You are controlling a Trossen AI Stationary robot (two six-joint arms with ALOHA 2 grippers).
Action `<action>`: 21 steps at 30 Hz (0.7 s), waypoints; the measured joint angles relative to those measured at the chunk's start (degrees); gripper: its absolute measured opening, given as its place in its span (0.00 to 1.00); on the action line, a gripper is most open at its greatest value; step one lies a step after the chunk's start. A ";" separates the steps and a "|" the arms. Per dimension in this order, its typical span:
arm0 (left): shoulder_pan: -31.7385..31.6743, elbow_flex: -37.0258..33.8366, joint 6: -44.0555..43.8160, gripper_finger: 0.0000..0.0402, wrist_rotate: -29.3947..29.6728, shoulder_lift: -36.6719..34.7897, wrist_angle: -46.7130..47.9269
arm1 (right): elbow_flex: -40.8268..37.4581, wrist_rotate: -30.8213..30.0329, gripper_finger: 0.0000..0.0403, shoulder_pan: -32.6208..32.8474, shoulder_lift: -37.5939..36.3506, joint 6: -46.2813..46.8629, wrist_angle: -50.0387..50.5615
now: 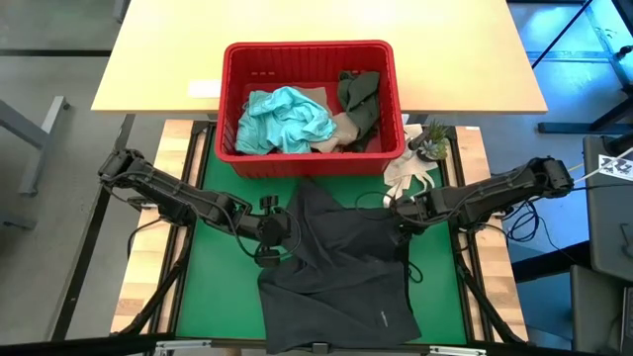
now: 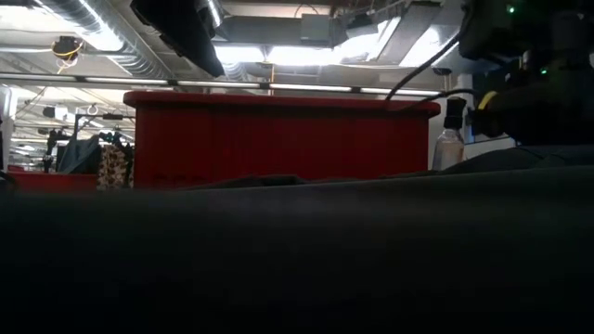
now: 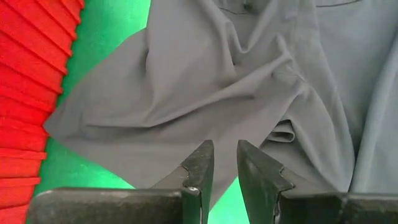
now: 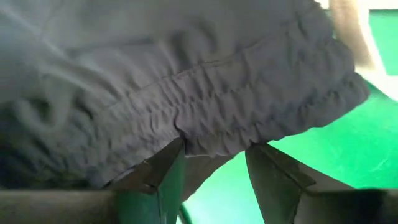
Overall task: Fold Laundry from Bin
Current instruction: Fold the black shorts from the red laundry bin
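Your left gripper (image 1: 275, 233) hovers narrowly parted and empty over the left edge of the dark grey garment (image 1: 341, 267) spread on the green mat (image 1: 213, 282) before the red bin (image 1: 309, 59), while your right gripper (image 1: 398, 211), wider apart, straddles its gathered waistband (image 4: 249, 118).

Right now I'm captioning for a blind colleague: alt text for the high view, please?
A dark grey garment lies rumpled on the green mat, flanked by both grippers, below a red bin holding teal, olive and beige laundry.
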State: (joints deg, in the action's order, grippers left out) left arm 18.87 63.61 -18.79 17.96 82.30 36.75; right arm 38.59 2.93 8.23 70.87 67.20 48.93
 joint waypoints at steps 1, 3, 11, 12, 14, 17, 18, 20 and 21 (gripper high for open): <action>0.00 0.00 0.02 0.17 0.00 0.00 0.00 | -0.09 -0.64 0.42 0.00 0.00 0.11 0.06; 0.01 0.00 0.02 0.17 0.00 0.00 0.00 | -0.11 -1.87 0.42 0.00 0.00 0.10 -0.30; 0.02 0.00 0.02 0.17 0.92 0.00 -0.01 | -0.09 -2.50 0.42 0.00 0.00 -3.31 -8.84; 0.00 0.00 0.02 0.17 1.04 0.00 0.00 | -0.09 -2.50 0.42 0.00 0.00 -4.30 -9.64; 0.00 0.00 0.02 0.17 1.05 0.02 0.00 | -0.09 -3.03 0.42 0.00 0.00 -5.46 -11.08; 0.02 0.09 0.02 0.17 1.09 1.03 -0.13 | -0.09 -5.03 0.42 0.00 0.00 -6.25 -12.51; 0.06 0.09 0.00 0.17 1.05 1.79 -0.15 | -0.09 -5.61 0.42 0.00 0.00 -6.22 -12.48; 0.07 0.09 0.00 0.17 1.01 3.64 -0.37 | -0.09 -6.64 0.40 0.00 0.00 -6.27 -12.21; 0.07 0.09 0.00 0.17 1.01 4.69 -0.39 | -0.09 -7.08 0.38 0.00 0.00 -6.23 -11.90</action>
State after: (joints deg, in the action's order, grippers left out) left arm 18.94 63.70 -18.79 18.96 86.99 36.36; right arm 38.50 -4.15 8.23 70.87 60.97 37.04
